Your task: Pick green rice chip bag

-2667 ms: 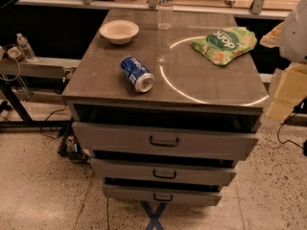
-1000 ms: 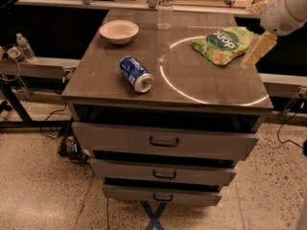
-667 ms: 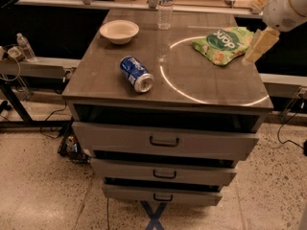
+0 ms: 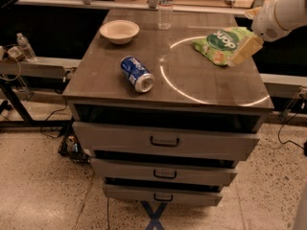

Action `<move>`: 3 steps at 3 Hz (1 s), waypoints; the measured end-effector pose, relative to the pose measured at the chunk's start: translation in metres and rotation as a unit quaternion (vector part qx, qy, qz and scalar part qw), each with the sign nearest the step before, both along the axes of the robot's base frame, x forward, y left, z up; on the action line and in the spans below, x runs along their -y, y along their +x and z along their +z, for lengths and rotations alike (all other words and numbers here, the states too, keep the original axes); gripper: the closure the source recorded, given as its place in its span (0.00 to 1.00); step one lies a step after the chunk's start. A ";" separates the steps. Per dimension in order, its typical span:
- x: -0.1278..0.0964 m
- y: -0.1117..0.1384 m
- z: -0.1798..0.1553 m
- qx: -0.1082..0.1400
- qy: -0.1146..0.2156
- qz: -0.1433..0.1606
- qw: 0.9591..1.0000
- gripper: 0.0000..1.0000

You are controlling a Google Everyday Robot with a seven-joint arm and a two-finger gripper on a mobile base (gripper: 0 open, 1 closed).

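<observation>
Camera view: gripper [image 4: 240,54] hangs at the green bag [image 4: 218,40]'s edge; I cannot tell how wide it is. Next, grab the bag.

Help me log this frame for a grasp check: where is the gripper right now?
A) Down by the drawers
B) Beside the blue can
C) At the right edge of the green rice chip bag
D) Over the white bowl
C: the gripper sits at the right edge of the green rice chip bag, at the table's back right, well away from the white bowl, the blue can and the drawers.
</observation>
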State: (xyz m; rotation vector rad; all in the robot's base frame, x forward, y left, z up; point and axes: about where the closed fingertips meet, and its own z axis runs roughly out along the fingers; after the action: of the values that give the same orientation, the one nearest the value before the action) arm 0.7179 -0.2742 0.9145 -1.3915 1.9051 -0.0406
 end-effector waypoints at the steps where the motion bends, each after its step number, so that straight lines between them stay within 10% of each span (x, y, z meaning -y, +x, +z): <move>1: 0.000 0.046 -0.016 0.014 0.083 -0.078 0.993 0.00; 3: 0.022 0.095 -0.025 0.028 0.166 -0.185 0.968 0.00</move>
State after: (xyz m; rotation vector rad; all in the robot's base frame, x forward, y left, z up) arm 0.8125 -0.2965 0.8891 -0.7953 1.9918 0.0546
